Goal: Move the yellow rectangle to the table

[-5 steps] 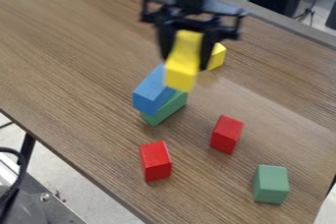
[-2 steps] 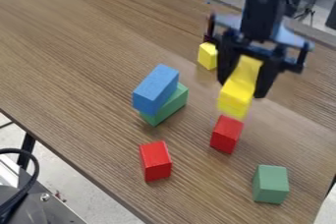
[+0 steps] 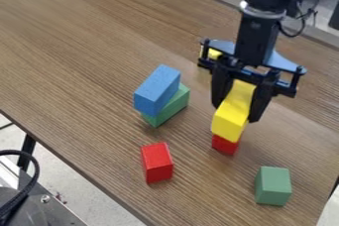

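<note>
The gripper (image 3: 237, 113) hangs over the right half of the wooden table (image 3: 86, 66), its two black fingers shut on a long yellow rectangle (image 3: 232, 116). The rectangle's near end overlaps a red block (image 3: 225, 144) from this angle and hides most of it. Whether the two touch, I cannot tell.
A blue block (image 3: 157, 90) lies on a green block (image 3: 173, 107) left of the gripper. Another red block (image 3: 157, 162) stands near the front, and a green block (image 3: 273, 186) at lower right. A small yellow block (image 3: 214, 54) is partly hidden behind the gripper.
The gripper has gone right from above the blue block with the yellow rectangle in it, and lately a little left and down. The rectangle now covers more of the red block.
</note>
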Robot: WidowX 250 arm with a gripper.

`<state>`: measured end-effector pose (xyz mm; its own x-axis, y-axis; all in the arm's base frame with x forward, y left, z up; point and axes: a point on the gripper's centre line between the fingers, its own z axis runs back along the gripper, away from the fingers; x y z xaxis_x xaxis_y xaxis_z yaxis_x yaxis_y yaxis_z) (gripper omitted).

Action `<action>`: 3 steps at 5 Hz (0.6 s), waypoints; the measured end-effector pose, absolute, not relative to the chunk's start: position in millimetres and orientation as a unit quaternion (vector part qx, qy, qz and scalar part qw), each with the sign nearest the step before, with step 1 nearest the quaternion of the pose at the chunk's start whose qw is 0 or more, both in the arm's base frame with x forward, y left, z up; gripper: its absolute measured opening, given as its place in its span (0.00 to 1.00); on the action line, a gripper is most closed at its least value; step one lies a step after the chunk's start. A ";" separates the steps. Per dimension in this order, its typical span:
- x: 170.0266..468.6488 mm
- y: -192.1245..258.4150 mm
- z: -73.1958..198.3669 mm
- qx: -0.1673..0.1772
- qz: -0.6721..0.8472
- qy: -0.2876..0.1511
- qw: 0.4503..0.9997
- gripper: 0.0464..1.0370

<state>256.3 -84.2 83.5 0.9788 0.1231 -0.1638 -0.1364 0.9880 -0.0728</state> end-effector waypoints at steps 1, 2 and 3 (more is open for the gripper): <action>254.7 -83.3 79.9 -0.040 0.069 0.083 0.993 0.53; 255.4 -82.1 71.1 -0.037 0.073 0.094 0.992 0.53; 258.6 -82.0 68.8 -0.036 0.074 0.095 0.992 0.53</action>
<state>258.6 -82.0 68.8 0.9708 0.1403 -0.1948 -0.1543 0.9863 -0.0582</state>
